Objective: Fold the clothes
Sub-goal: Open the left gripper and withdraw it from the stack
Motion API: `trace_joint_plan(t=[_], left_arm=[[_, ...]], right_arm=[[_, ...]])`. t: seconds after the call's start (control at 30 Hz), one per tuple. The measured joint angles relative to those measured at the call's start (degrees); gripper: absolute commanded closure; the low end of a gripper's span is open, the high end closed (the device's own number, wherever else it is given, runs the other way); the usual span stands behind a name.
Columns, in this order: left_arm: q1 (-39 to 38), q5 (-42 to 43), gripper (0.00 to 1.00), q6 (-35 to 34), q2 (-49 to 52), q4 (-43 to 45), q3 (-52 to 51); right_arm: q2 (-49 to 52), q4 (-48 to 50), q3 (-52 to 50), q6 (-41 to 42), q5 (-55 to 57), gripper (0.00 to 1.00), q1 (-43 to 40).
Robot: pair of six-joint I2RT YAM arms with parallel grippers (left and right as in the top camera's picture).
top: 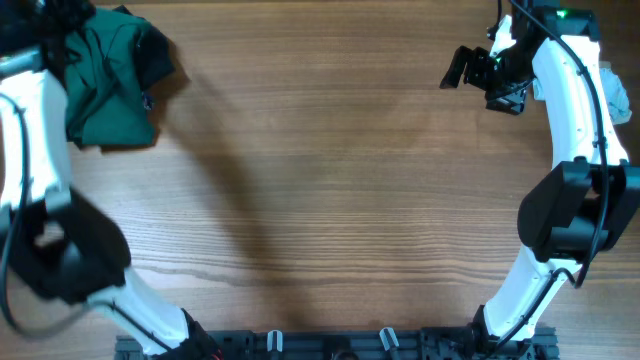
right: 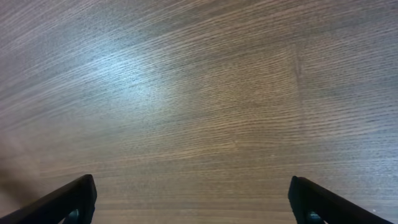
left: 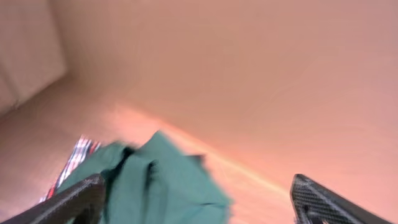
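The clothes (top: 105, 85), mostly dark green, lie bunched in a heap at the table's far left corner. In the blurred left wrist view the green fabric (left: 161, 186) shows low between the fingertips (left: 74, 199). My left gripper (left: 199, 208) is open, its jaws spread wide, with no pinch on the cloth visible. My right gripper (top: 462, 68) hovers at the far right of the table, well away from the clothes. It is open in the right wrist view (right: 193, 202), with only bare wood between its fingers.
A black cloth (top: 158, 52) lies against the green heap's right side, and a plaid fabric (left: 74, 155) shows beside it. A pale cloth (top: 617, 95) sits at the far right edge. The wooden table (top: 330, 170) spreads between the arms.
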Motion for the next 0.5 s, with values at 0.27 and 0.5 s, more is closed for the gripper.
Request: trace_joint_plan(t=[0.27,0.5], left_arm=[[-0.4,14.5,0.0,1.0,-18.6,-17.1,0.3],[-0.4,24.6,0.0,9.4,-31.2,-38.8,0.1]], right_arm=[[0.0,-0.1,0.0,0.2,0.0,0.02,0.0],[-4.7,-2.5,0.0,0.2,0.0,0.02,0.1]])
